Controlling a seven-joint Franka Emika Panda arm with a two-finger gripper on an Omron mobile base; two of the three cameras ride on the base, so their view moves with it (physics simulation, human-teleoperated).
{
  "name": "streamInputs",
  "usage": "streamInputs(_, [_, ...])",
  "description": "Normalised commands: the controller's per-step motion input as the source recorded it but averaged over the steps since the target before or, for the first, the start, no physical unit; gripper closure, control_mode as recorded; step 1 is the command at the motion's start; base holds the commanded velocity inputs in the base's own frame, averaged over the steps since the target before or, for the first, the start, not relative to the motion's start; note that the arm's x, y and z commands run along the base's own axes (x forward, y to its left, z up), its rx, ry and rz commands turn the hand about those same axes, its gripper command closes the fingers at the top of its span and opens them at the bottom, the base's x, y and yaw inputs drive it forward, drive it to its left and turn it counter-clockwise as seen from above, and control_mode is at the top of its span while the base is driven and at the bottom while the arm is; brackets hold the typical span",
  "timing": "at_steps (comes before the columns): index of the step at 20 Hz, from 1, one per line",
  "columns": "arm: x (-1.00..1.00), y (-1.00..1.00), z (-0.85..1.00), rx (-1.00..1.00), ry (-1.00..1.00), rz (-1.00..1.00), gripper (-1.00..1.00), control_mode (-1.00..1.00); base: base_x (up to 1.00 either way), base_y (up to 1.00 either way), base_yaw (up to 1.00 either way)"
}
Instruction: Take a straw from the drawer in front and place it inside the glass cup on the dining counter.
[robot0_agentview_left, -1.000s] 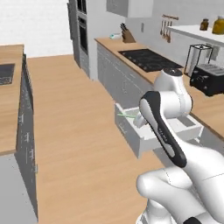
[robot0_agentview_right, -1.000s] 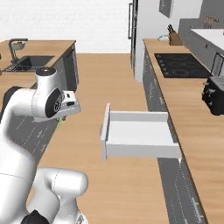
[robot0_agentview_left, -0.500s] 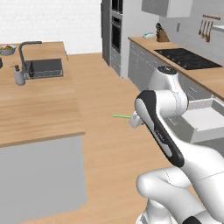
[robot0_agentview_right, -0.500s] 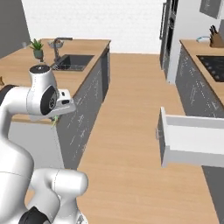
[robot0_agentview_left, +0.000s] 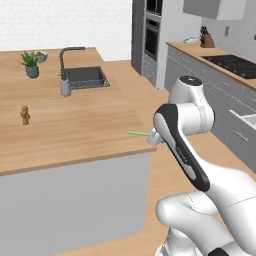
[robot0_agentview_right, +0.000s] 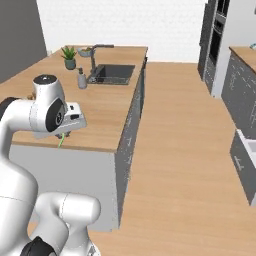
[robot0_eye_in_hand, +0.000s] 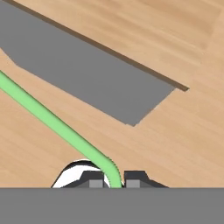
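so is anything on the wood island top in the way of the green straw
Nothing visible blocks it. The thin light-green straw, held in the end effector, pokes over the light-wood dining counter edge; that stretch is bare. No glass cup can be made out.

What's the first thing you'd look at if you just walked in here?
The green straw, pinched between the pincer's two dark tips and poking out over the near edge of the dining counter. Next, the black sink sunk into that counter's far end, with a little potted plant beside it.
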Motion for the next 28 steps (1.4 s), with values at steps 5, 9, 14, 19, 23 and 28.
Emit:
streamInputs(5, [0.0, 0.0, 0.0, 0.0, 0.0, 0.0, 1.0, 1.0, 0.03, 1.0, 0.0])
streamInputs(9, [0.0, 0.0, 0.0, 0.0, 0.0, 0.0, 1.0, 1.0, 0.0, 1.0, -0.01])
streamInputs(14, [0.0, 0.0, 0.0, 0.0, 0.0, 0.0, 1.0, 1.0, 0.0, 1.0, -0.02])
streamInputs(19, [0.0, 0.0, 0.0, 0.0, 0.0, 0.0, 1.0, 1.0, 0.0, 1.0, -0.04])
streamInputs(23, [0.0, 0.0, 0.0, 0.0, 0.0, 0.0, 1.0, 1.0, 0.0, 1.0, -0.06])
streamInputs(28, [0.0, 0.0, 0.0, 0.0, 0.0, 0.0, 1.0, 1.0, 0.01, 1.0, -0.09])
